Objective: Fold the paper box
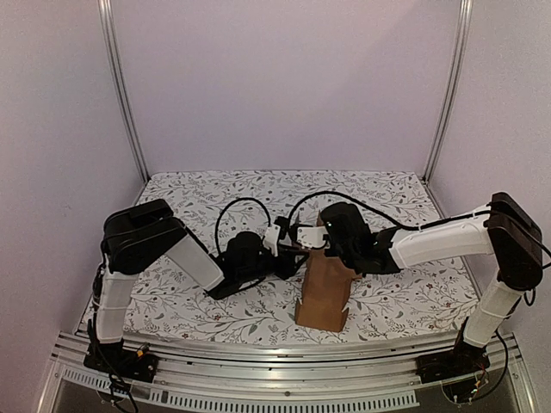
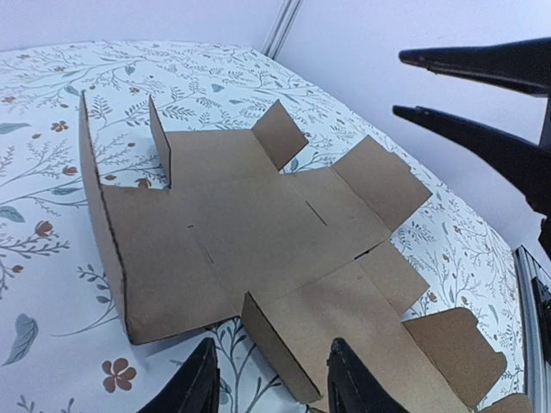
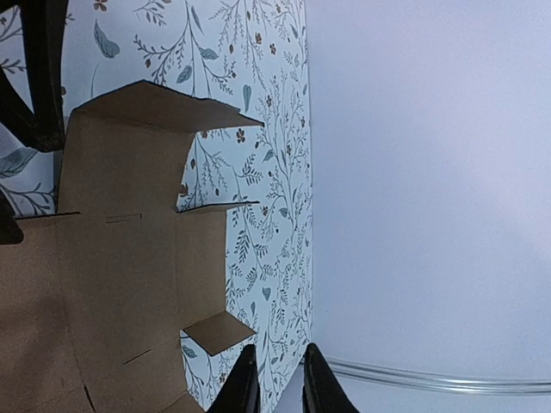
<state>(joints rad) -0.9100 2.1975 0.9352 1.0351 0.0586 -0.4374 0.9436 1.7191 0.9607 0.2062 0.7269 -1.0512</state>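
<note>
paper box: plain brown die-cut sheet, not folded into a cube yet. It sits in the middle of the counter, toward the near edge, right where the two arms meet.
box up close: from the left wrist cam the paper box is spread out in a cross, with a few flaps standing up along the creases.
left gripper: fingers are spread apart, one on each side of a raised flap at the near end of the sheet. Honestly can't tell if they're actually pinching it.
right gripper: fingers have only a narrow gap and nothing in it. They hang just off the sheet's edge, over the floral counter.
both arms: reaching in from either side, the two sets of fingers near each other over the cardboard.
</note>
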